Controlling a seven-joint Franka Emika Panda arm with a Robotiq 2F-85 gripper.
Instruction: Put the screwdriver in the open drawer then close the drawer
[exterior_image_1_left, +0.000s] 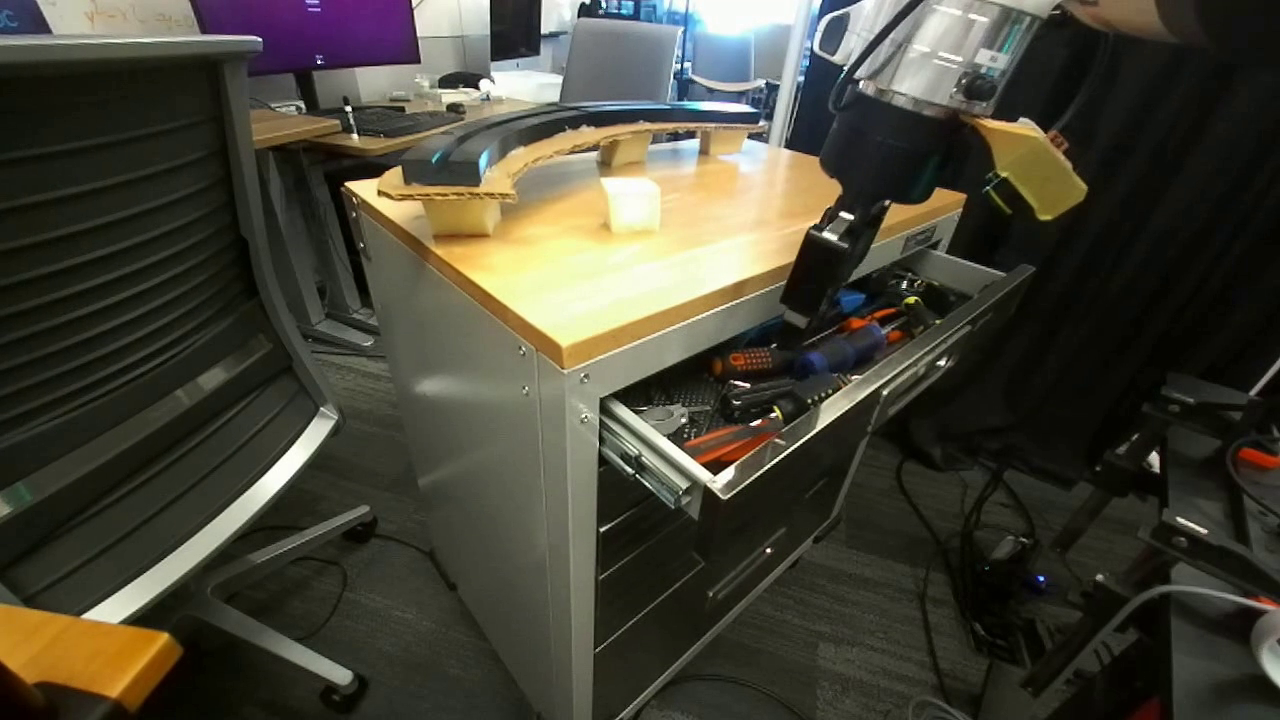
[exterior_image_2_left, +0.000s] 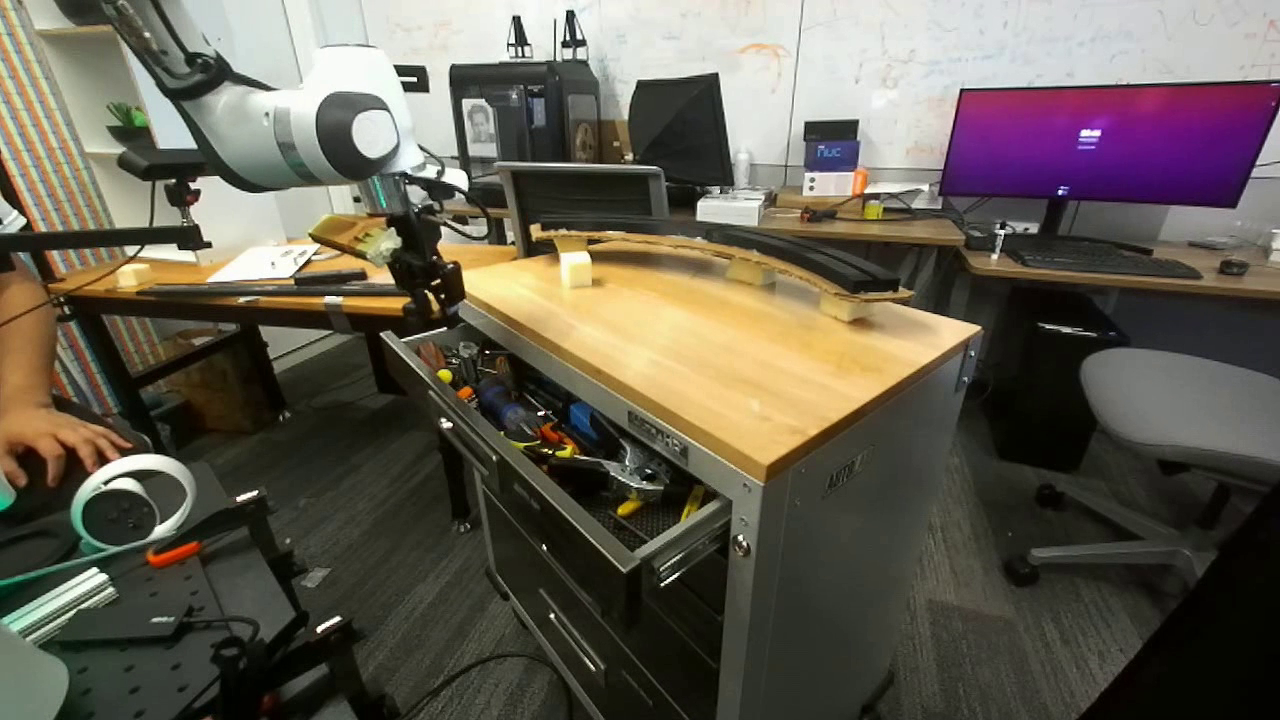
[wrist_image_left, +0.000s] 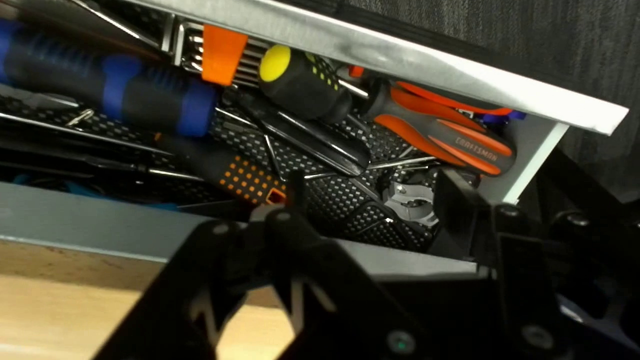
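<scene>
The drawer (exterior_image_1_left: 790, 490) is pulled open and full of tools. It also shows in an exterior view (exterior_image_2_left: 515, 485), and its pale front rim crosses the wrist view (wrist_image_left: 430, 57). A stubby black screwdriver with a yellow end (wrist_image_left: 305, 85) lies in the drawer near the front wall. Other dark screwdrivers lie there. My gripper (exterior_image_1_left: 800, 310) points down just above the tools, by the cabinet top's front edge; an exterior view shows it too (exterior_image_2_left: 432, 300). In the wrist view the fingers (wrist_image_left: 375, 195) stand apart with nothing between them.
The cabinet's wooden top (exterior_image_1_left: 560, 270) bears a black curved piece (exterior_image_1_left: 590, 130) on cardboard and foam blocks. An orange-spotted handle (wrist_image_left: 250, 177), a blue-black handle (wrist_image_left: 120, 90) and orange-grey handles (wrist_image_left: 450, 130) fill the drawer. An office chair (exterior_image_1_left: 130, 300) stands beside the cabinet.
</scene>
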